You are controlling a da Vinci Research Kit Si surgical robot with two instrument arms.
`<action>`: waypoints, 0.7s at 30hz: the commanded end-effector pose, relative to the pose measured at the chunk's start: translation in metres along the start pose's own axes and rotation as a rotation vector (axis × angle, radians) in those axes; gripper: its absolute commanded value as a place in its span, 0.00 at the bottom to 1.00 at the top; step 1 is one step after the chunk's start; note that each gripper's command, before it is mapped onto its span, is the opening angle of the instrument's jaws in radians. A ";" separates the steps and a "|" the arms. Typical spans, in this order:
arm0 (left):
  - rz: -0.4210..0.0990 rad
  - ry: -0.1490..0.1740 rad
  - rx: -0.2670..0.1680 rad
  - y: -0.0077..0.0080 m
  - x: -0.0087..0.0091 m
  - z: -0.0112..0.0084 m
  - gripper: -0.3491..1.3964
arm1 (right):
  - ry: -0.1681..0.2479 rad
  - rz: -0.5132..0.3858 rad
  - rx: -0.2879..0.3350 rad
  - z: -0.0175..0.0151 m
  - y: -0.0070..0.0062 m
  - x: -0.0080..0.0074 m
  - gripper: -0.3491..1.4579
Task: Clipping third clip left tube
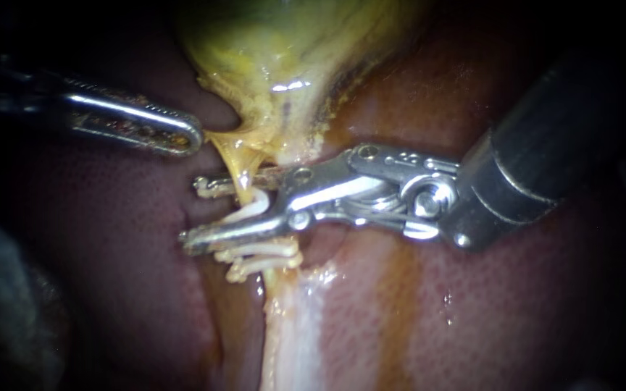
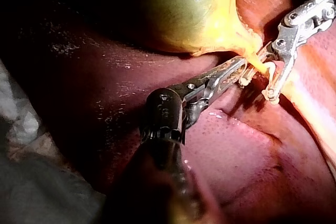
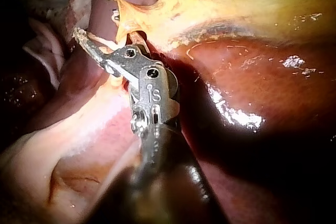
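Note:
A yellowish tube (image 1: 242, 172) runs down from the gallbladder (image 1: 284, 43) over the liver (image 1: 103, 261). My right instrument (image 1: 193, 213) straddles it, jaws standing apart, with a white clip (image 1: 253, 205) seated between them around the tube. Just below sit two white clips (image 1: 262, 250) clamped on the same tube. My left instrument (image 1: 191, 137) has its jaws together on yellow tissue at the gallbladder's neck, pulling it sideways. The left wrist view shows my left instrument (image 2: 239, 66) at that tissue, and the right instrument (image 2: 260, 77) astride the tube beyond it.
Dark red liver lies on both sides of the tube and under the right instrument's shaft (image 1: 545, 152). A pale band of tissue (image 1: 291, 326) continues below the clips. White gauze-like material (image 2: 31, 182) lies beside the left instrument's shaft.

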 end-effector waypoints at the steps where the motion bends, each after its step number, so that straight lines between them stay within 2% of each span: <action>1: 0.000 0.000 0.000 0.0000 0.0000 0.0000 0.00 | 0.004 0.000 -0.004 -0.0001 0.0001 0.0001 0.45; 6: 0.001 -0.001 -0.002 -0.0001 -0.0001 0.0001 0.00 | 0.030 0.012 -0.006 -0.0006 0.0007 0.0010 0.45; 11: 0.002 -0.001 -0.002 -0.0002 -0.0002 0.0001 0.00 | 0.049 0.022 0.001 -0.0009 0.0006 0.0016 0.45; 16: 0.002 -0.001 -0.003 -0.0003 -0.0002 0.0001 0.00 | 0.068 0.032 0.013 -0.0011 -0.0001 0.0022 0.45; 21: 0.002 0.002 -0.004 -0.0003 -0.0002 0.0001 0.00 | 0.094 0.043 0.029 -0.0014 -0.0016 0.0033 0.45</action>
